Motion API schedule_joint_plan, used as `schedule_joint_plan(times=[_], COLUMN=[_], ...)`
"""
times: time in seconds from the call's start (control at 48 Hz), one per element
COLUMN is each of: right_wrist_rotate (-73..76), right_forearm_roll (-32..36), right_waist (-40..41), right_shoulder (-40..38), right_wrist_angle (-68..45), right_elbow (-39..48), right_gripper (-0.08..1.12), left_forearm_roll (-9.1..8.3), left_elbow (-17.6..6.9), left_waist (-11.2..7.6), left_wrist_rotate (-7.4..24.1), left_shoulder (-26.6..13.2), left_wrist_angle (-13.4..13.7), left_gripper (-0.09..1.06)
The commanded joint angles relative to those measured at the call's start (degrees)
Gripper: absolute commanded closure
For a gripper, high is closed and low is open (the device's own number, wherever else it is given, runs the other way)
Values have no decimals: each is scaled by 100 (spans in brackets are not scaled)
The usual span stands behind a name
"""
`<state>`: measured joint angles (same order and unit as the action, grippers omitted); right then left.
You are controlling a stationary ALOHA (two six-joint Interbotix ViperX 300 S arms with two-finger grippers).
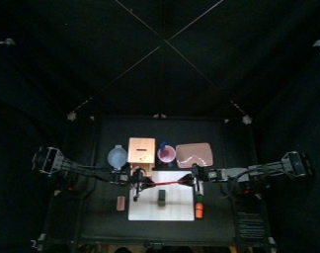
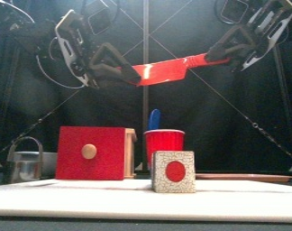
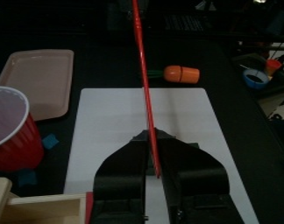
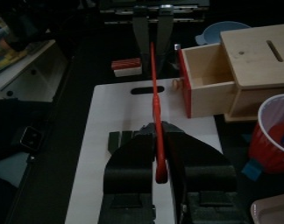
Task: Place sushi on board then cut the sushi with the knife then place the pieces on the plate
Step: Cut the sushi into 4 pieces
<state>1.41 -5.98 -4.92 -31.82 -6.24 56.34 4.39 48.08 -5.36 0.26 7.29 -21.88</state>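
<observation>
A red toy knife (image 2: 168,69) hangs tilted, high above the white cutting board (image 1: 180,205), with a gripper at each end. My left gripper (image 2: 124,74) is shut on its blade end, and my right gripper (image 2: 217,60) is shut on its handle end. Each wrist view shows the knife edge-on (image 3: 145,87) (image 4: 154,96), running away from that arm's jaws. The dark green sushi roll (image 1: 164,197) lies on the board under the knife. From the front, its speckled end face (image 2: 174,171) has a red centre. The pink tray (image 1: 194,153) sits at the back right.
Behind the board stand a wooden box with a red drawer front (image 2: 95,152), a red cup (image 2: 164,142) holding a blue knife (image 2: 155,118), and a blue-grey bowl (image 1: 117,156) at the left. An orange toy (image 3: 182,73) and a red toy (image 4: 127,64) lie beside the board.
</observation>
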Motion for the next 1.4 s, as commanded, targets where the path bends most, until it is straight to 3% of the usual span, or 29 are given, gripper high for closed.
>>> schedule_joint_plan(times=[0.021,0.458,0.75,1.042,1.396], right_wrist_rotate=[9,18,26,18,9], right_forearm_roll=[-9,-167,-281,-404,-422], right_waist=[-53,-123,-220,-299,-264], right_shoulder=[-18,193,642,896,905], right_wrist_angle=[-70,-53,334,729,1143], right_elbow=[-132,-9,-158,-413,-527], right_gripper=[64,64,64,64,65], left_forearm_roll=[-79,-105,-149,-141,-149], left_elbow=[-185,-105,-26,-105,-211], left_waist=[18,18,-26,-167,-158], left_wrist_rotate=[9,9,9,0,9], left_shoulder=[70,193,18,-422,-387], left_wrist_angle=[-26,9,9,9,9], left_gripper=[55,57,58,58,58])
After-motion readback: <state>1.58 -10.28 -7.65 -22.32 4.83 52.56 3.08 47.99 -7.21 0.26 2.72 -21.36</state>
